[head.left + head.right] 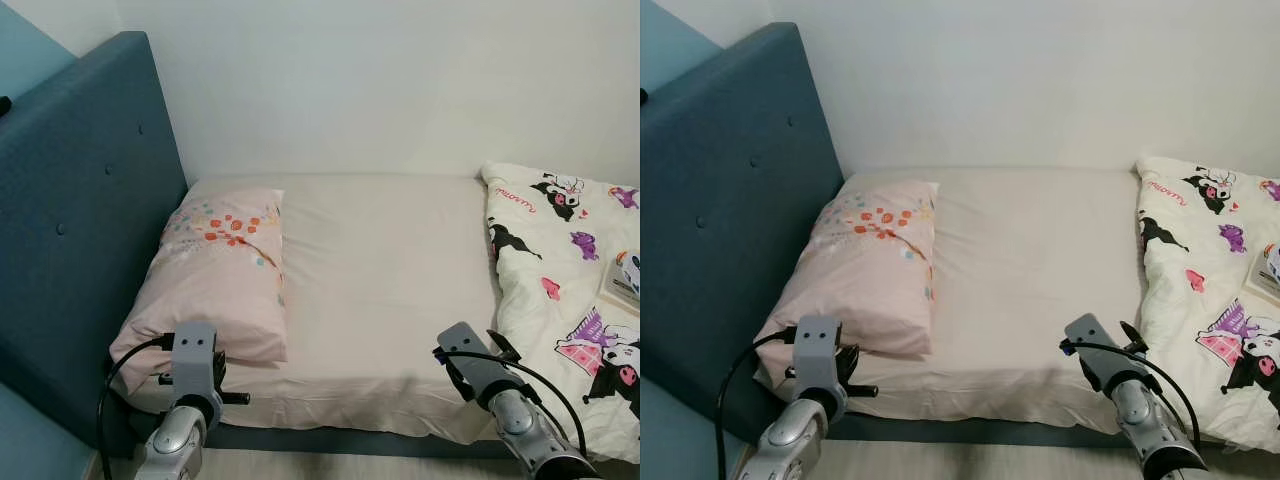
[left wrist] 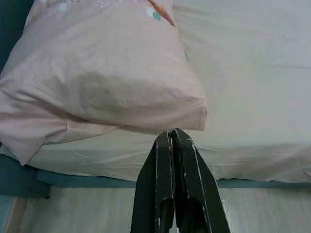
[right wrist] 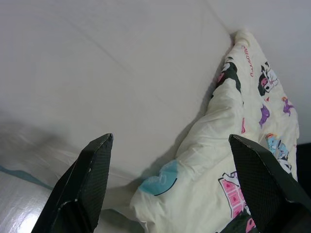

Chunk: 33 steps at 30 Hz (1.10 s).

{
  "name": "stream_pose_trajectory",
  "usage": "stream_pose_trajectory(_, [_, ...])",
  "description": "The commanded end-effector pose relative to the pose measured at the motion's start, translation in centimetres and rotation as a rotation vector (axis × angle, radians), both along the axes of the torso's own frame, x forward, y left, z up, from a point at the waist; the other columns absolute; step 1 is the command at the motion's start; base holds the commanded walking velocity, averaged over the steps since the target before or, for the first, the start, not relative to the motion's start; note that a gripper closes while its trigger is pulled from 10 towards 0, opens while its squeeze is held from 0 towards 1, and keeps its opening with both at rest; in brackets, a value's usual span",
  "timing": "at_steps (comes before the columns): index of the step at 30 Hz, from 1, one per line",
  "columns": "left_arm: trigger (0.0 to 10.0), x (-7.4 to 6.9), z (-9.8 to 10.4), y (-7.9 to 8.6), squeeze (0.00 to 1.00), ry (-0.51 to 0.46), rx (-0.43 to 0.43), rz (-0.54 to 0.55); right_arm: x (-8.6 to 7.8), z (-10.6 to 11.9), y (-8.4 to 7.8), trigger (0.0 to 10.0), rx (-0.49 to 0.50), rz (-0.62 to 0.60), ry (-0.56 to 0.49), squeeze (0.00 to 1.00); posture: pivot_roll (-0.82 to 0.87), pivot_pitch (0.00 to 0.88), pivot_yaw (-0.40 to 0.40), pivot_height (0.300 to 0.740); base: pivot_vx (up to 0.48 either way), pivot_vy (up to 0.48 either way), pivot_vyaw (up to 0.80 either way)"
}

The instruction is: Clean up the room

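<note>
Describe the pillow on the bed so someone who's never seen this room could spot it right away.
Start at the blue padded headboard on the left of the bed. Against it, on the plain cream sheet, lies the pillow, reaching to the near edge of the mattress. It is pale pink with small orange and teal flowers at its far end, unlike the white cartoon-print duvet bunched on the right.

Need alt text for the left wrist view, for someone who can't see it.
The left gripper, jaws shut and empty, points at the near corner of a pink pillow on a bed with a cream sheet. Below the mattress edge run a blue bed frame and pale wood floor.
</note>
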<state>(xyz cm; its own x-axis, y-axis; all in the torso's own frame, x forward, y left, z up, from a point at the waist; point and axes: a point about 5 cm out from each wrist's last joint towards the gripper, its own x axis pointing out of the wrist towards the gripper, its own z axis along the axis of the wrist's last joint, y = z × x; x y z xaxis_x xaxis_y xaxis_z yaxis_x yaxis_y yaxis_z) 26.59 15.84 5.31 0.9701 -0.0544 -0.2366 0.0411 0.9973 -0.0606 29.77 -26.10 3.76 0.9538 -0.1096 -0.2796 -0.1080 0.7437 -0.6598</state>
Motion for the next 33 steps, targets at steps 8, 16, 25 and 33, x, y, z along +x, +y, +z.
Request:
stream_pose_trajectory(8, [10.0, 0.01, -0.06, -0.15, 0.0, 0.014, -0.004, 0.0, -0.23, -0.19, -0.42, 10.0, 0.0, -0.012, 0.018, 0.0, 0.02, 0.136, 0.003, 0.74, 0.0, 0.0, 0.0])
stream_pose_trajectory(16, [10.0, 0.02, -0.04, -0.21, 0.0, 0.014, -0.007, 0.002, -0.21, -0.16, -0.47, 10.0, 0.0, -0.012, 0.018, 0.0, 0.02, 0.139, 0.0, 0.74, 0.0, 0.0, 0.0])
stream_pose_trajectory(25, [10.0, -0.14, -0.14, -0.24, 0.0, 0.017, -0.006, -0.001, -0.31, -0.23, -0.48, 10.0, 0.0, -0.012, 0.018, 0.0, 0.02, 0.136, 0.002, 0.74, 0.0, 0.0, 0.0])
stream_pose_trajectory(33, [10.0, -0.21, -0.19, -0.25, 0.0, 0.019, -0.007, 0.0, -0.37, -0.27, -0.47, 10.0, 0.0, -0.011, 0.017, 0.0, 0.02, 0.134, 0.001, 0.74, 0.0, 0.0, 0.0])
